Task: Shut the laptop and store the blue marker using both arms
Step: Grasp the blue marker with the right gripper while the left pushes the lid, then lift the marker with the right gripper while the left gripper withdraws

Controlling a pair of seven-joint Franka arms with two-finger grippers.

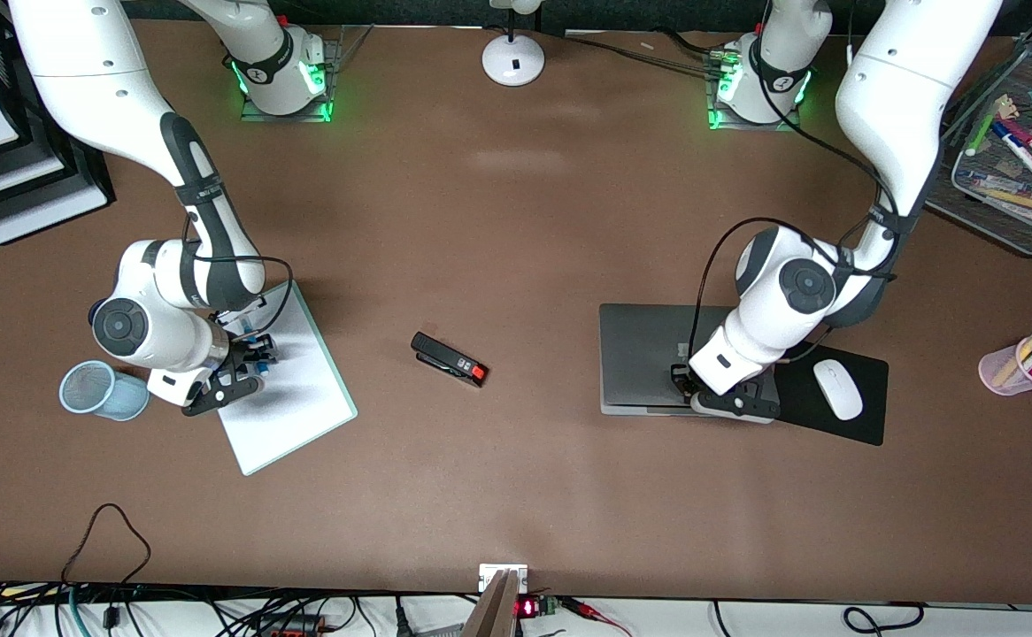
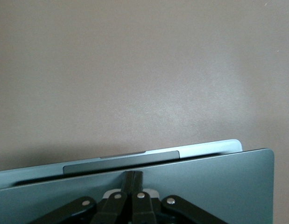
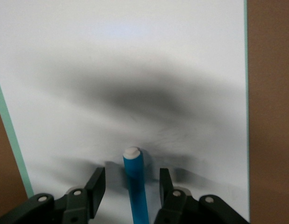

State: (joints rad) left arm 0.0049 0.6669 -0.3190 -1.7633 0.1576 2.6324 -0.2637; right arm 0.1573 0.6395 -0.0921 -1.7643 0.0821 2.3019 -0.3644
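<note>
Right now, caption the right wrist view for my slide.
Right gripper open astride the blue marker lying on the whiteboard.

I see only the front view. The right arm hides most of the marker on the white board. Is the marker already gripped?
Observer: No. The blue marker lies flat on the white board between the open jaws of the right gripper, which do not touch it.
Operator: And the laptop, is it fully shut?
Observer: Not quite. The left gripper, jaws shut, rests on the laptop lid, and a thin dark gap shows between lid and base.
</note>
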